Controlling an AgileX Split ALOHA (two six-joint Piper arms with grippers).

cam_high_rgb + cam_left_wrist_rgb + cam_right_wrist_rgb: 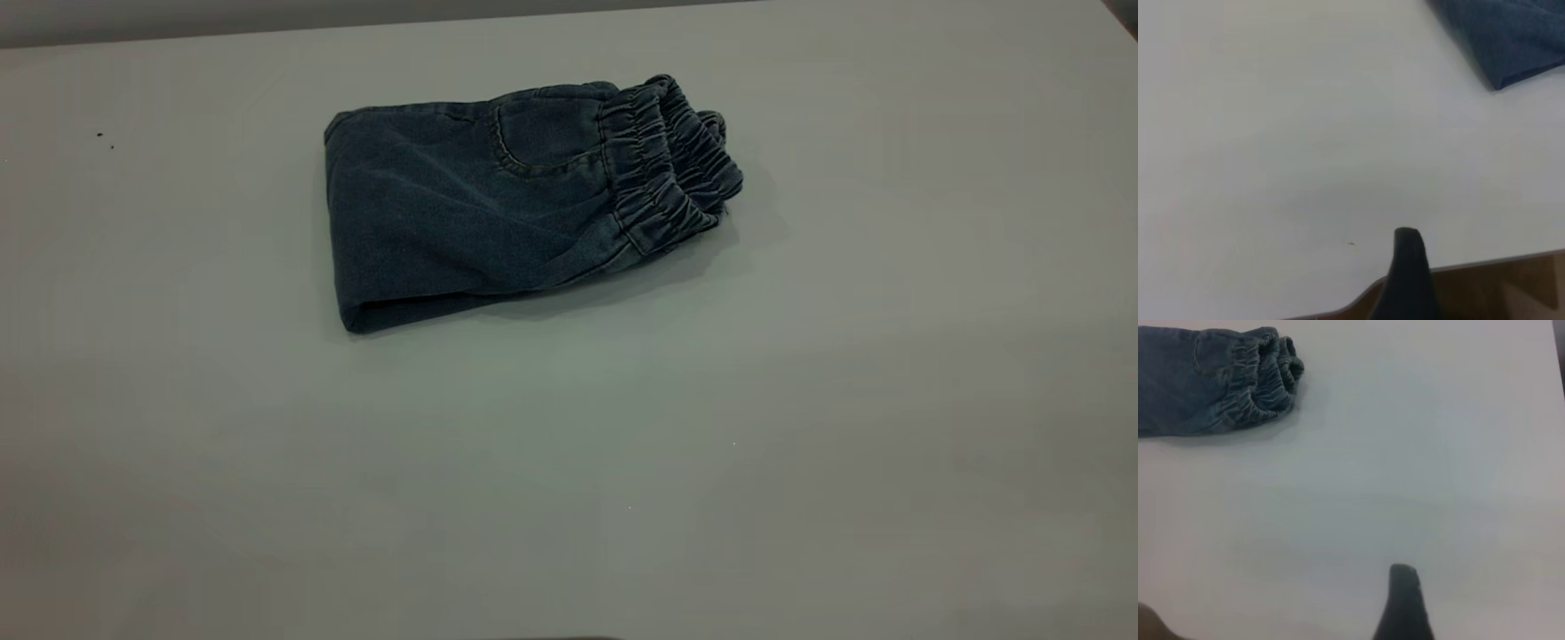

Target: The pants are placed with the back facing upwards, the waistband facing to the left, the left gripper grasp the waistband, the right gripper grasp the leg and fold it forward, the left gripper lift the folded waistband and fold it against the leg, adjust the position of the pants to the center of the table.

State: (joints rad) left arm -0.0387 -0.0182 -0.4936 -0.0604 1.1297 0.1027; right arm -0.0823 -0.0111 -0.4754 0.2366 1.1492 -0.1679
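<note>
Plain pale-grey matte desk (800, 462), with the short faded blue denim pants (471, 204) lying folded on it, toward its far side.

I read the pants as soft, light, floppy cloth that should slide easily on the desk. The gathered elastic waistband (667, 169) is stacked at the bundle's right end, its thickest part, so I'd take hold there. The left end effector (1408, 280) sits well clear of the pants near the desk's edge; the right end effector (1405, 607) hangs over bare desk, well off the waistband. I can't tell how open either is; neither holds anything.
</note>
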